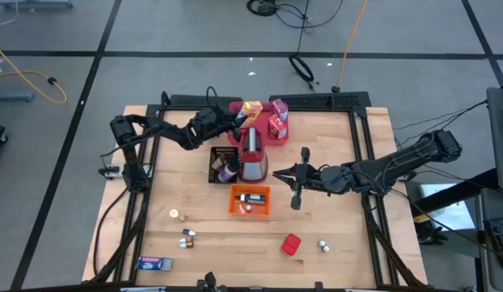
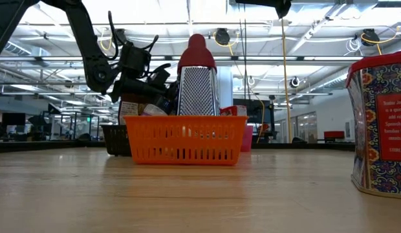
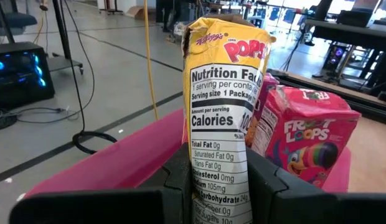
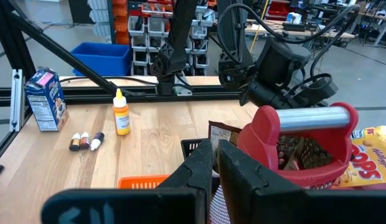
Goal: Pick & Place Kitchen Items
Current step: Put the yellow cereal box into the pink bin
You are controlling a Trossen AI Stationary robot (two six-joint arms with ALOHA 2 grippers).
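A yellow Corn Pops packet stands upright over the pink tray at the table's far middle, and my left gripper is shut on it. In the high view the packet and my left gripper show at the tray's left part. A pink Froot Loops carton stands in the tray beside it. My right gripper hangs shut and empty just right of the red-handled grater; its shut fingers show in front of the grater. My left gripper pinches the yellow packet's lower part between its two fingers, one on each side of the nutrition panel. The fingers come level from the table's left. The packet stands upright; the gripper hides its bottom, so whether it rests on the tray I cannot tell.
A black basket and an orange basket with goods sit by the grater. Nearer lie a red box, white shakers, small bottles, an orange bottle and a blue carton.
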